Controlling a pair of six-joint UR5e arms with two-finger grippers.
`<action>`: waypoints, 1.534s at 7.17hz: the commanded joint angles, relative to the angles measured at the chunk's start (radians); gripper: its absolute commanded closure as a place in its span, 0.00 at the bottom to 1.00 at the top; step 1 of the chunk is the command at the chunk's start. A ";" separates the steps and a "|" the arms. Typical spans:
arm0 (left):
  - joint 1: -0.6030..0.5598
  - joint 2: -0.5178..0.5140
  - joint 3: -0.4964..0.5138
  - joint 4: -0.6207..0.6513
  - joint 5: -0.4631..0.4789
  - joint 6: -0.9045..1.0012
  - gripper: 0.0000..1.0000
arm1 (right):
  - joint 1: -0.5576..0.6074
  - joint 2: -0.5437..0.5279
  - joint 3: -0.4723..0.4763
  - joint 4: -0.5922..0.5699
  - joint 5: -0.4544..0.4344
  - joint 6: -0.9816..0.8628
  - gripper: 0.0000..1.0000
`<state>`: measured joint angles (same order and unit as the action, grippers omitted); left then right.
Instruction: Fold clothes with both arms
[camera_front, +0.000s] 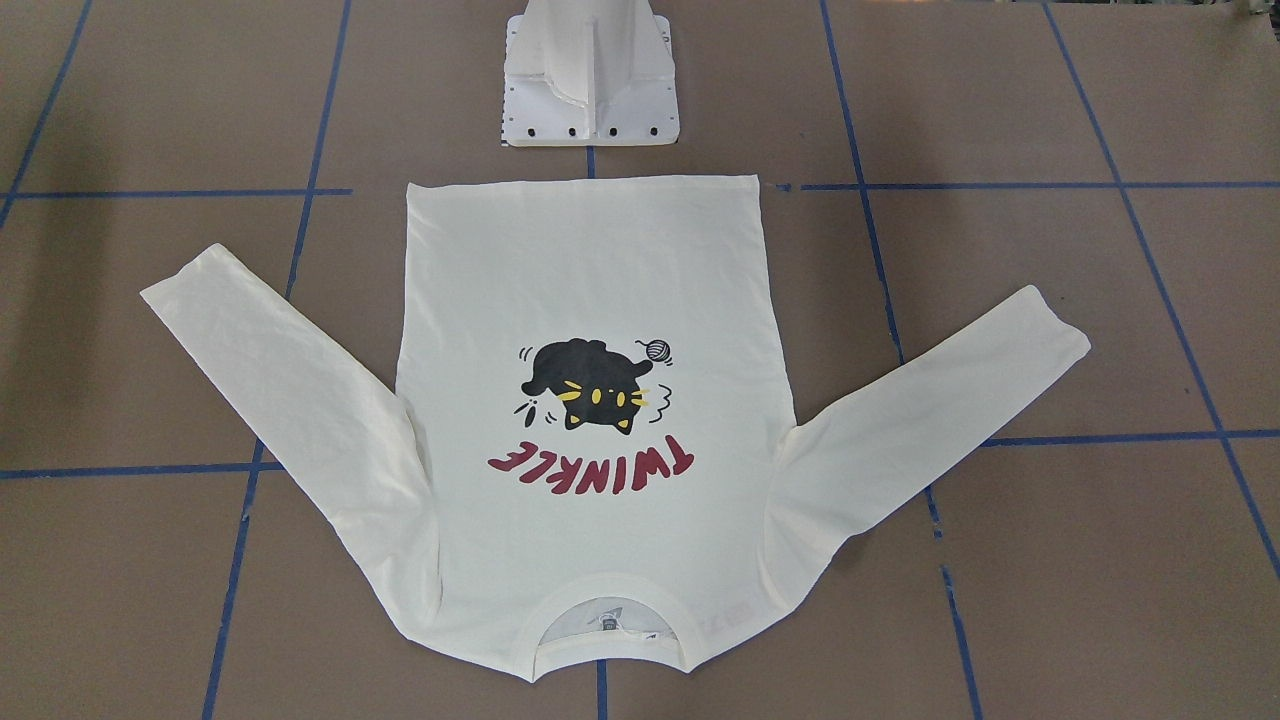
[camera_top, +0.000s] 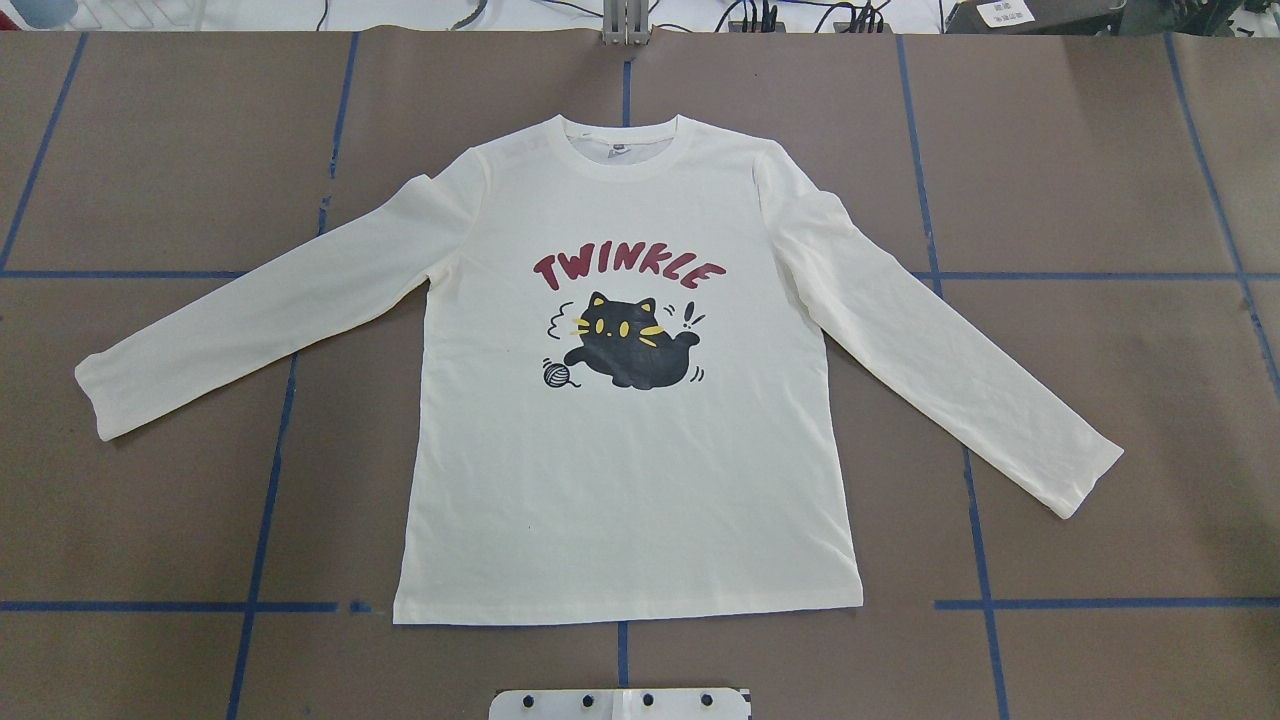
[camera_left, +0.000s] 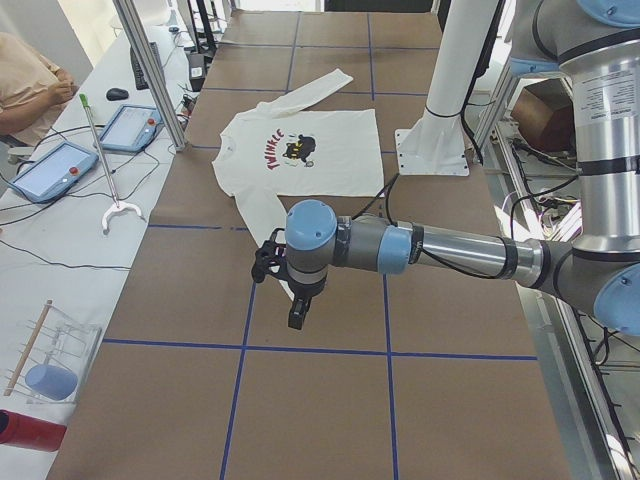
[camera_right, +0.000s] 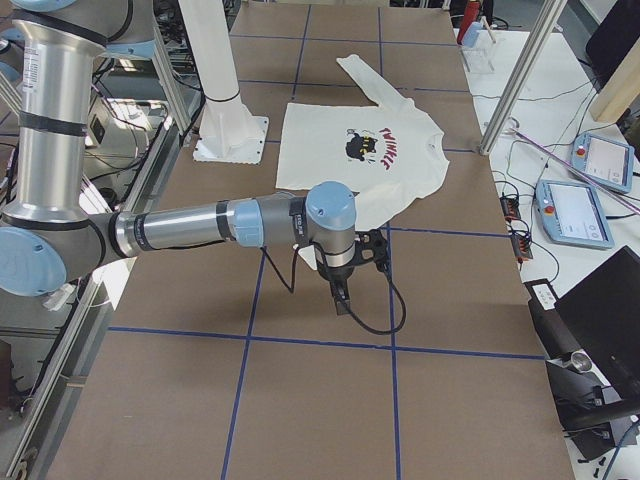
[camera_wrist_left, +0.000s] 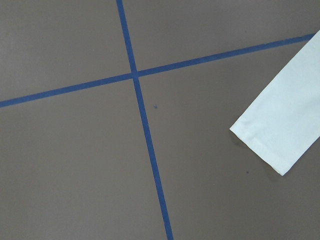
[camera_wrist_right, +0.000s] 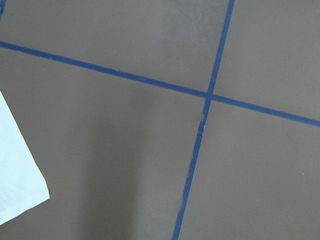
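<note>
While the cream long-sleeved T-shirt (camera_top: 630, 500) lies flat and print-up in the middle of the brown surface (camera_top: 1100, 150), both arms hang over the surface out by its sleeve ends. Its hem points toward the white base pedestal (camera_front: 590, 90) and its collar points away. Both sleeves are spread at a slant, clear of the body.

The left arm (camera_left: 450, 255) reaches out level, and the left fingers (camera_left: 297, 315) point down near the cuff on that side, above the fabric and apart from it. The left wrist view shows that cuff (camera_wrist_left: 275, 130) lying flat near a crossing of blue tape lines (camera_wrist_left: 134, 75). The right arm (camera_right: 190, 228) mirrors this, with the right fingers (camera_right: 340, 295) pointing down near the other cuff (camera_wrist_right: 17, 170). Whether either pair of fingers is spread or pressed together cannot be told from the side views.
</note>
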<state>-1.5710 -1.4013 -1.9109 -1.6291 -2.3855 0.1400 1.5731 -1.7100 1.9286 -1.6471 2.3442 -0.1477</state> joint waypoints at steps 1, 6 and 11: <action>-0.007 -0.050 0.038 -0.189 0.011 -0.020 0.00 | 0.001 0.033 -0.019 0.044 0.009 0.003 0.00; -0.007 -0.065 0.058 -0.334 0.002 -0.022 0.00 | -0.120 -0.063 -0.014 0.487 0.101 0.505 0.00; -0.007 -0.064 0.059 -0.334 0.002 -0.022 0.00 | -0.561 -0.214 -0.065 1.122 -0.214 1.221 0.24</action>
<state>-1.5784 -1.4661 -1.8520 -1.9640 -2.3830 0.1181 1.1164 -1.9126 1.8754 -0.5937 2.2128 0.9676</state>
